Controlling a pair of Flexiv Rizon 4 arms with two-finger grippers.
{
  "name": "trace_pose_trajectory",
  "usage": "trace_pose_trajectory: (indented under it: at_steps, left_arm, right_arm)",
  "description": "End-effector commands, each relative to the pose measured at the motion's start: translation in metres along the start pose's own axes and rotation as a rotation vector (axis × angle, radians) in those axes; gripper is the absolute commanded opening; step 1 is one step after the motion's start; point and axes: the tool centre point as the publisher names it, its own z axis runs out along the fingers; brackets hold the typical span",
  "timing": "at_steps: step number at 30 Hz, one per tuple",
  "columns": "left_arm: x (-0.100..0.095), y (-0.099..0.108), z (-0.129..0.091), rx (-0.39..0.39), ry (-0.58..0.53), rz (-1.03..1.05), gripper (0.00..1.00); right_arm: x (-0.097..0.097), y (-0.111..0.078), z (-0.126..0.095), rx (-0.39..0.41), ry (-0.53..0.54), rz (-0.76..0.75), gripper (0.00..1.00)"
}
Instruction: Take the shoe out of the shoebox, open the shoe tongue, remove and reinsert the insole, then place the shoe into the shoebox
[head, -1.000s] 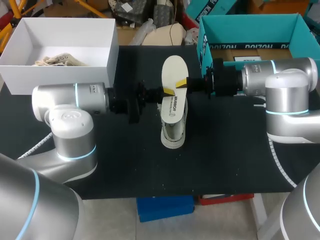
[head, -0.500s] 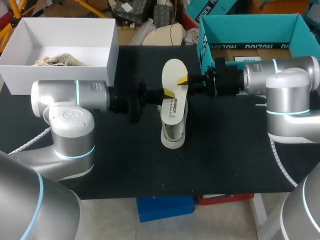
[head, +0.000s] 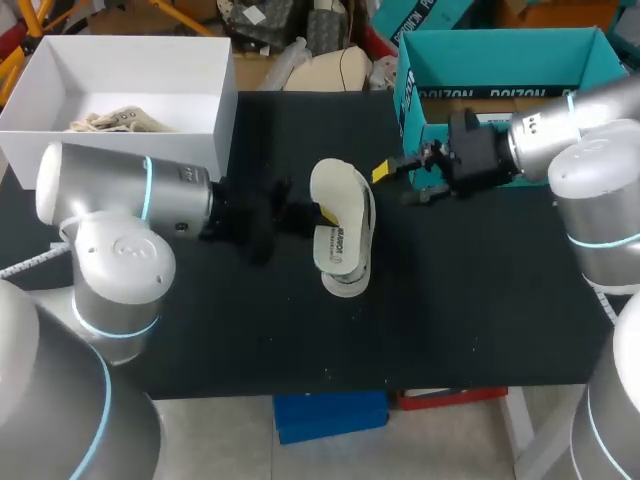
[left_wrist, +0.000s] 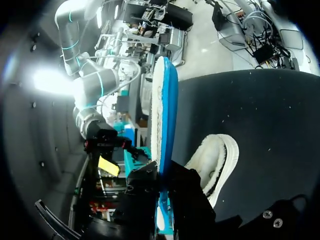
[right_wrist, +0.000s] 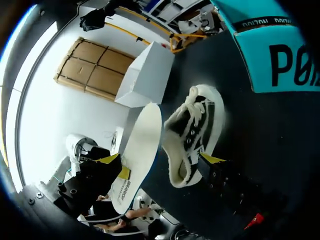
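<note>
Where reinsertion is judged the step in hand, entries run from the desk's near edge outward. Item one: cream canvas low-top shoe with dark side panels and white laces, resting on the black desk near its middle, long axis running near to far, outside both boxes. Item two: white foam insole with printed top face and blue underside, held above the shoe. Its long axis runs roughly along the shoe's, its near end overlaps the shoe from above, and its far end leans toward the left arm's side. Item three: left hand, closed on the insole's long edge about mid-length, pinching both faces; this arm is the nearer and the only holder. Item four: right hand, fingers parted, holding nothing, beside the insole and apart from it. Item five: teal cardboard shoebox, open-topped, at the far right behind the right hand. Item six: white open box, far left, with pale crumpled material inside. Judgement: the insole's far end must tip down into the shoe first, toward the shoe's far toe.
</note>
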Motion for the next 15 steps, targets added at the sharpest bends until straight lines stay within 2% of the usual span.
trace_pose_trajectory:
  at_steps: [1,15]
  left_arm:
    - [0.0017,-0.015,-0.019,0.027,0.098,0.001,0.0]
    - [0.0032,-0.0175,-0.0199,0.033,0.106,0.003,0.0]
  right_arm:
    - [0.0059,-0.0141,-0.0237,-0.023,-0.303,-0.135,1.0]
    - [0.0059,-0.0141,-0.0237,-0.023,-0.303,-0.135,1.0]
